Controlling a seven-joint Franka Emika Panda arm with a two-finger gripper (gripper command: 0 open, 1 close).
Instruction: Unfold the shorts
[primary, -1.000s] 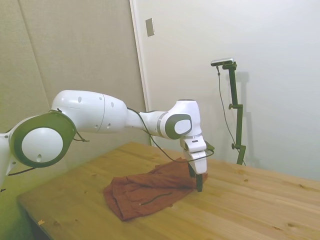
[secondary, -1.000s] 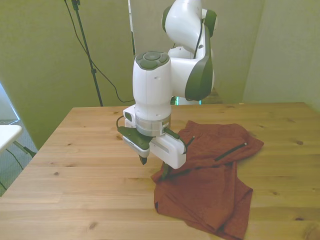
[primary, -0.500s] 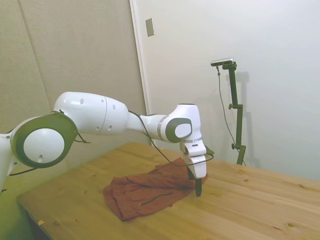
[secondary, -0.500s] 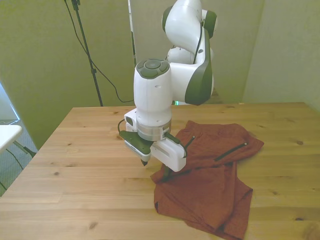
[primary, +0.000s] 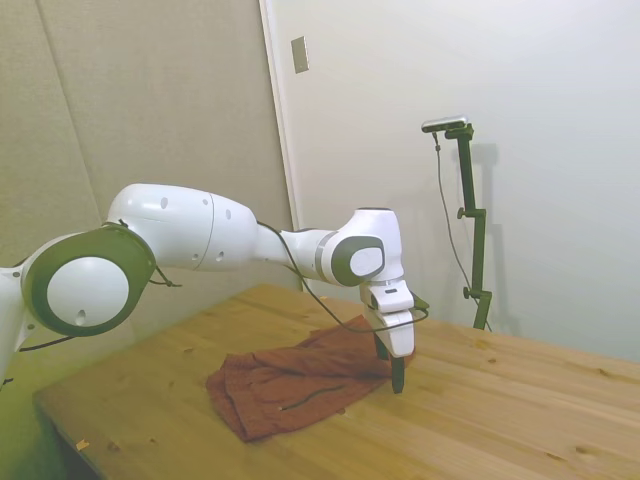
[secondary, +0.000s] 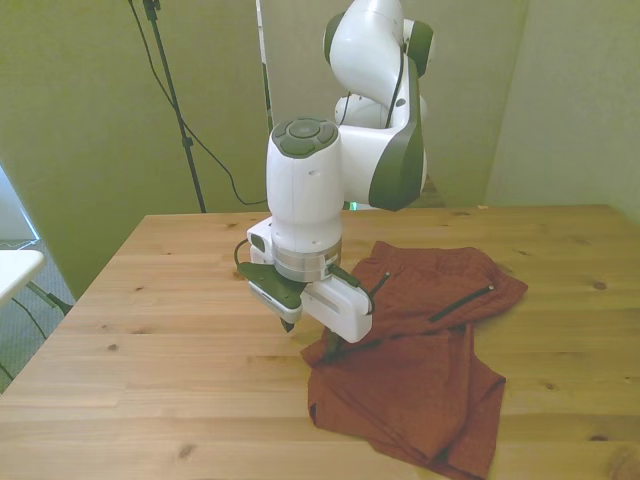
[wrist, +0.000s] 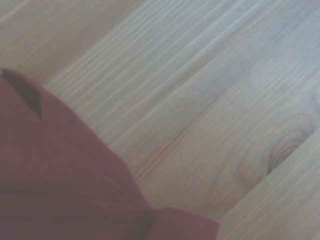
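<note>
A wooden table (secondary: 150, 330) of pale, knotty planks stands in a room with plain light walls; a small grey plate is fixed to the wall in the side view. No writing can be read anywhere. The gripper (secondary: 310, 335) points down at the shorts' edge on the front view's left, fingers spread apart, one seemingly touching cloth. The rust shorts (secondary: 420, 350) lie rumpled and folded on the table, right of the arm in the front view.
</note>
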